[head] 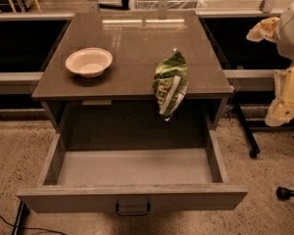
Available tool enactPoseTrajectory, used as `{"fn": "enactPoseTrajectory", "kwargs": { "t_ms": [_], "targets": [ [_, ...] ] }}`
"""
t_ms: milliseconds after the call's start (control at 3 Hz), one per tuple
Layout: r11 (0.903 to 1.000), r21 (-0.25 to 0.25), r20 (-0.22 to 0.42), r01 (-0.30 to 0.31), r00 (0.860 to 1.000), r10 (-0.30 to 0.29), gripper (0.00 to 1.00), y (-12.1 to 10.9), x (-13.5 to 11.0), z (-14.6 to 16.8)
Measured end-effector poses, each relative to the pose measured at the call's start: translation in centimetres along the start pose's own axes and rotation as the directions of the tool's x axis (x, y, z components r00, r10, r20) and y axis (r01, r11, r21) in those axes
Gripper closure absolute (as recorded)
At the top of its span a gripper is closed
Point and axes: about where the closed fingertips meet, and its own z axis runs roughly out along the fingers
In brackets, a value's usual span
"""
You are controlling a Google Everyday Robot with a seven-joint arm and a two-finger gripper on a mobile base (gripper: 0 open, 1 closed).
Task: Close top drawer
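Desk (137, 33): it fills the middle of the scene, with its top bare between the two things standing on it. We judge it steady enough to take a push straight toward the far side.

Top drawer (132, 197): pulled nearly all the way out toward the near side, and empty inside. Its flat front lies well apart from the desk body, so the whole closing travel is still ahead. We would press on the middle of the front and keep the push square, so the drawer does not skew on its runners.

Tool (283, 89): it hangs at the far right edge, beside the desk and well apart from the drawer front. It is set wide. It holds nothing that we can see. It must first come down and round to the near side of the front.

Chip bag (170, 84): green, at the near edge of the desk top, with its lower end drooping over the open drawer. We would push slowly, since the bag may slip in.

Bowl (88, 61): pale and empty, on the left of the desk top, clear of the work.

Handle (133, 209): a small dark loop at the centre of the front. It marks our push point, and no grip on it is needed.
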Motion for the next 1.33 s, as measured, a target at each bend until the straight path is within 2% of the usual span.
{"fn": "enactPoseTrajectory", "kwargs": {
  "t_ms": [333, 667, 1000, 1333],
  "targets": [
    [1.0000, 0.000, 0.000, 0.000, 1.000, 0.000, 0.00, 0.0, 0.0, 0.0],
    [0.9971, -0.075, 0.076, -0.005, 0.997, 0.011, 0.00, 0.9, 0.2, 4.5],
    [0.9902, -0.139, 0.221, 0.002, 0.975, 0.029, 0.00, 4.2, -0.6, 10.7],
    [0.9808, -0.194, 0.315, -0.011, 0.946, 0.073, 0.26, 9.9, -1.0, 17.5]
  ]
}}
